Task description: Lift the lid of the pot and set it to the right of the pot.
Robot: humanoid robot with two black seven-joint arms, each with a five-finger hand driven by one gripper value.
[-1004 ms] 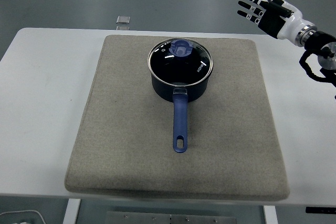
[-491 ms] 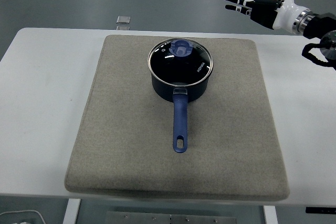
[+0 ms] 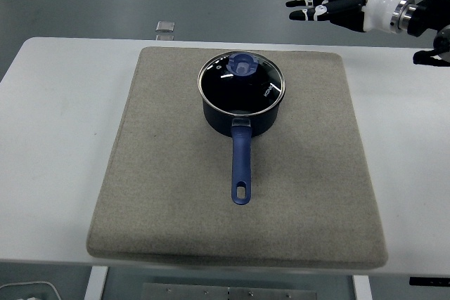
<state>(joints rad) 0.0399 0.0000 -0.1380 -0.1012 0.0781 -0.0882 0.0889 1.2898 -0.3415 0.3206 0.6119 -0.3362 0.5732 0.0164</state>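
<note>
Pot point(image 3: 241, 107) sits on the grey mat point(image 3: 176, 194) near its far edge, glass lid point(image 3: 241, 81) on top (blue knob up), handle pointing toward the table's point(image 3: 49, 138) near edge. The right hand point(image 3: 330, 1) hovers above the mat's far right corner, fingers spread, holding nothing.

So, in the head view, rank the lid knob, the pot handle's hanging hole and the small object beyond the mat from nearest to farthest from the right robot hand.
From the right robot hand, at top right:
1. Lid knob, centre of the lid.
2. Small object, far left, off the mat.
3. Hanging hole, near end of the pot handle.
</note>
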